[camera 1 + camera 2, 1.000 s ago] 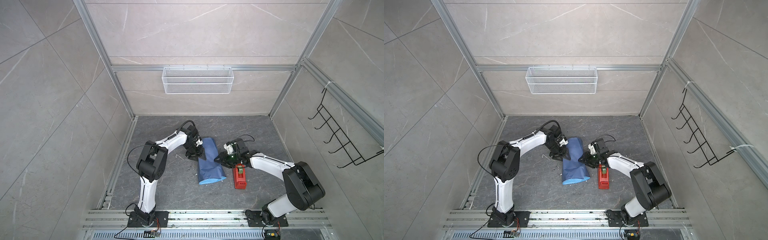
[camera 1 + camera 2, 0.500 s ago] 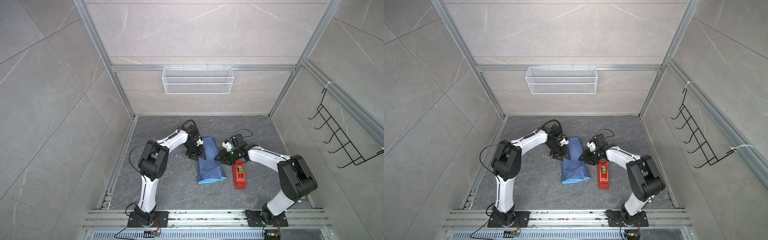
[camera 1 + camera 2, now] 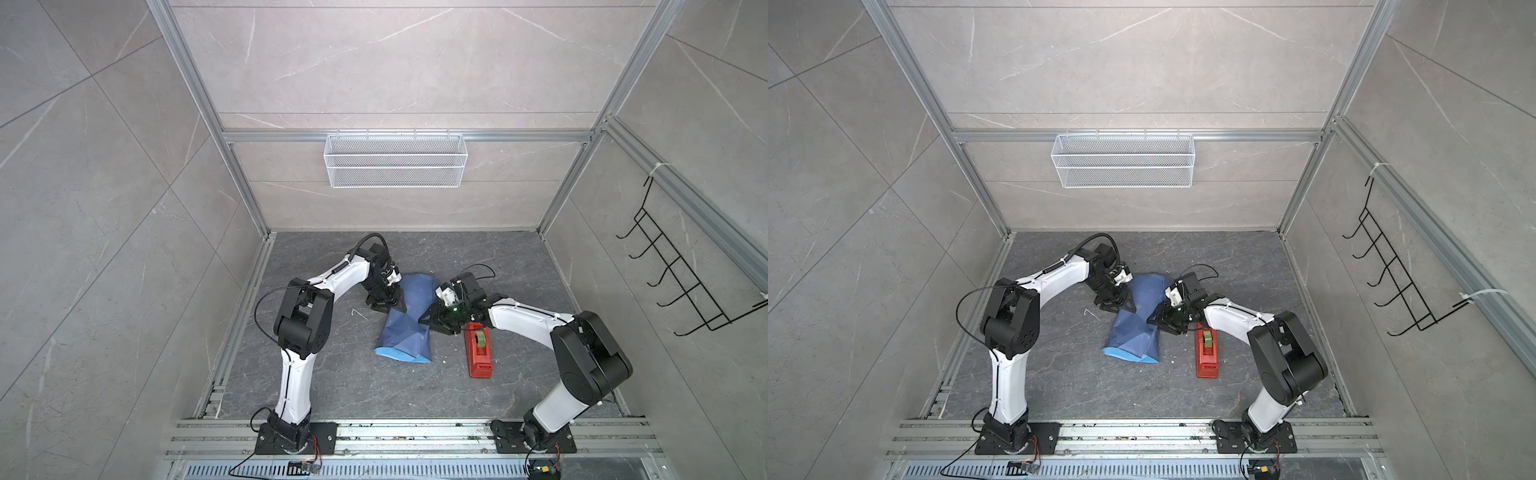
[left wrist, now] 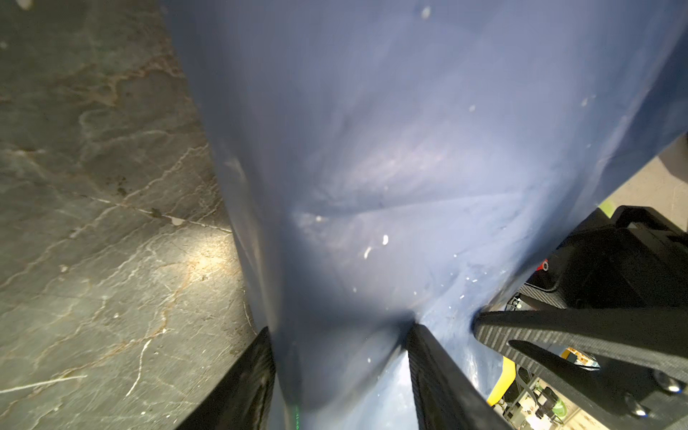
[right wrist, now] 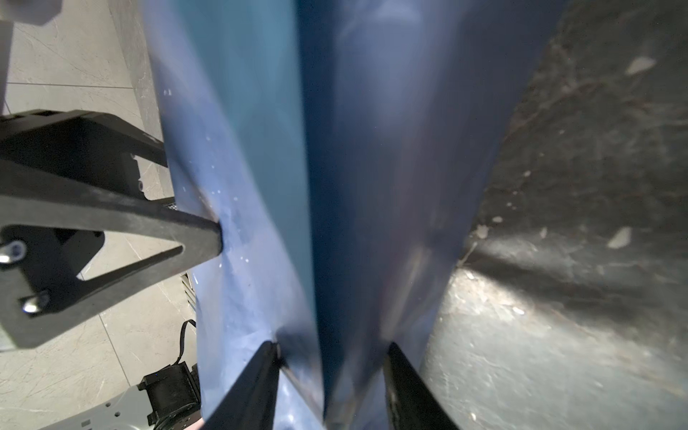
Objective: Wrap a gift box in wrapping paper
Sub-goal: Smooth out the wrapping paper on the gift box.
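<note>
We are clamping left gripper (image 3: 392, 305) and right gripper (image 3: 432, 322) on wrapping paper (image 3: 405, 328) between their jaws, likely pinning folds over the unseen gift box.

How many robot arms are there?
2. The left arm comes in from the left and the right arm from the right. Both reach the blue wrapping paper lying between them. No other arm shows in any view.

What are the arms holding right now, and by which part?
The wrapping paper bundle: the left end effector clamps one long side, the right end effector the opposite side.
</note>
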Controlling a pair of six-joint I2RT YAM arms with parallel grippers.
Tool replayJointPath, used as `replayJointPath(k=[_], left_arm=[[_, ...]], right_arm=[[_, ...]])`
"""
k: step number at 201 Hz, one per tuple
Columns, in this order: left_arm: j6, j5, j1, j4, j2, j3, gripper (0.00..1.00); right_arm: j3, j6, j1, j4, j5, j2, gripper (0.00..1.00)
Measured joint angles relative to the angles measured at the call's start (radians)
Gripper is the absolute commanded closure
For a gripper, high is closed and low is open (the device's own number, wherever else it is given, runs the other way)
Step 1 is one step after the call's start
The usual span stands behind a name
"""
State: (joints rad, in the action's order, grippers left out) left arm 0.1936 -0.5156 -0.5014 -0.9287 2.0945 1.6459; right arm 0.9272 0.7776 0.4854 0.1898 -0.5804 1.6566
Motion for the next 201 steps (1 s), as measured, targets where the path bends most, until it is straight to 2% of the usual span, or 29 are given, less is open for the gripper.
replayJointPath(k=[70,114,139,166,187,201], left_arm=[[0.003,-0.005,0.000,0.015,-0.006,-0.012,0.42],[0.008,-0.010,-0.001,0.023,-0.006,-0.014,0.42],[0.008,-0.010,-0.002,0.023,-0.006,-0.014,0.42],[0.009,-0.010,-0.002,0.025,-0.006,-0.016,0.42],[0.009,-0.010,-0.002,0.026,-0.006,-0.016,0.42],[0.009,-0.010,-0.002,0.026,-0.006,-0.016,0.42]], right_arm=[[-0.022,0.035,0.002,0.008,0.015,-0.125,0.49],[-0.039,0.041,-0.014,0.002,0.016,-0.157,0.56],[-0.043,0.026,-0.031,0.061,0.040,-0.188,0.56],[-0.031,-0.039,-0.061,0.231,0.125,-0.308,0.46],[0.013,-0.105,-0.067,0.406,0.259,-0.404,0.34],[0.039,-0.147,-0.067,0.509,0.359,-0.444,0.30]])
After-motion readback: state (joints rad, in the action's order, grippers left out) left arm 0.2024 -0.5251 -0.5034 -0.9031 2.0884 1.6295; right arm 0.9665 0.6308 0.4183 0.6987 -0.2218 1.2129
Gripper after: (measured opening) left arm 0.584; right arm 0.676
